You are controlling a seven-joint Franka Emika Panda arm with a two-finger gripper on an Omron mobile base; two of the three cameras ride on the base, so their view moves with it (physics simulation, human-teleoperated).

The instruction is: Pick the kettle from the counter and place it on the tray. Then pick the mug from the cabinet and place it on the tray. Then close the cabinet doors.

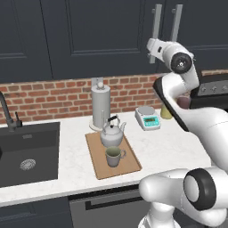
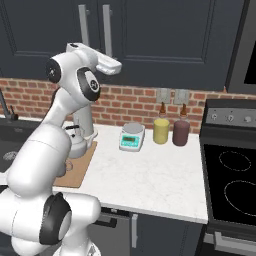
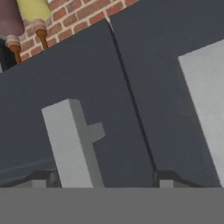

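Kettle (image 1: 111,133) and mug (image 1: 114,156) on tray (image 1: 130,165); tool (image 3: 103,183), spread empty, at the shut-looking cabinet doors (image 3: 87,87), final step.

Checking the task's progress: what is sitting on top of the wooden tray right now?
The kettle and the mug both stand on the tray, mug in front. The board beneath them is otherwise bare; in the right base view the arm hides most of it.

Left and right base views: behind arm, angled down, sharing counter (image 1: 169,147), scale (image 2: 132,137), closed doors (image 2: 165,35). Hand view: pressed close against doors, handle (image 3: 72,144) looming, rolled.
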